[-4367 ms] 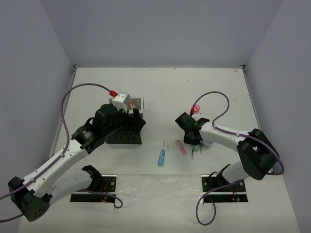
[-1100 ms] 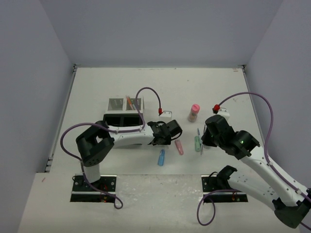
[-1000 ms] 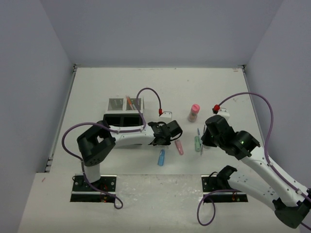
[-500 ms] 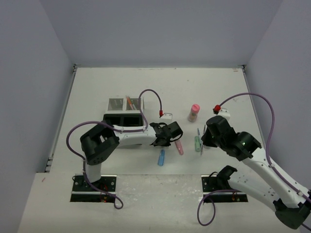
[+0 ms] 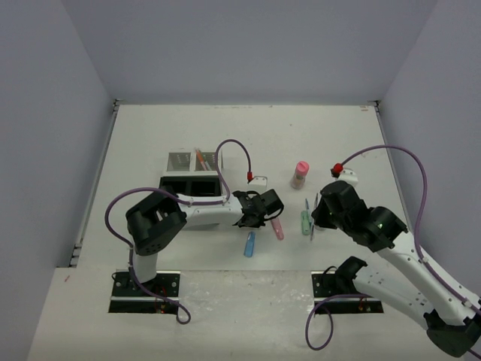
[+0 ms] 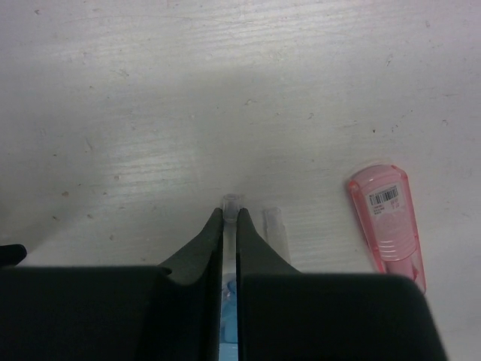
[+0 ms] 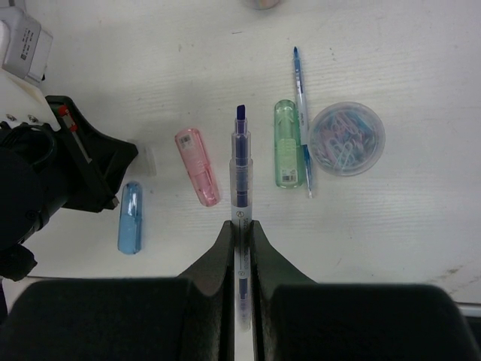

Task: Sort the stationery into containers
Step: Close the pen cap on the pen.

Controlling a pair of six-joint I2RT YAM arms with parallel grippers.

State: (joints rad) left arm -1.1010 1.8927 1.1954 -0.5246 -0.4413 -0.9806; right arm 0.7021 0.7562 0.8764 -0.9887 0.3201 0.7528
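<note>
Left gripper (image 6: 230, 214) down at the table (image 6: 225, 75), fingers pinched together on a small clear piece (image 6: 232, 201) whose end pokes out past the tips. A second clear piece (image 6: 275, 226) lies just beside it on the right, not touched. Pink capsule piece (image 6: 385, 218) lies flat further right, barcode label up, apart from the fingers.

Right gripper (image 7: 240, 226) clamped on a purple pen (image 7: 240, 162) – clear barrel, dark tip pointing away from the wrist. The wrist view looks down past the pen at the items on the table. Under and around it there: green capsule piece (image 7: 285, 154) to the right, a thin blue pen (image 7: 301, 105) touching or just beside the green one's right edge, then the round tub (image 7: 347, 138) of coloured paper clips, next to the blue pen. Blue capsule (image 7: 129, 218) lies at the left, near the black body of the left arm.

From above – the pink-capped bottle (image 5: 301, 174) stands upright beyond the right gripper, apart from the rest. The organiser (image 5: 180, 179) sits left of centre, black compartments nearer the arms, mesh ones behind. An orange pen (image 5: 200, 158) stands tilted in the right mesh compartment. Can't tell what the black compartments hold, as the left arm crosses their near edge
</note>
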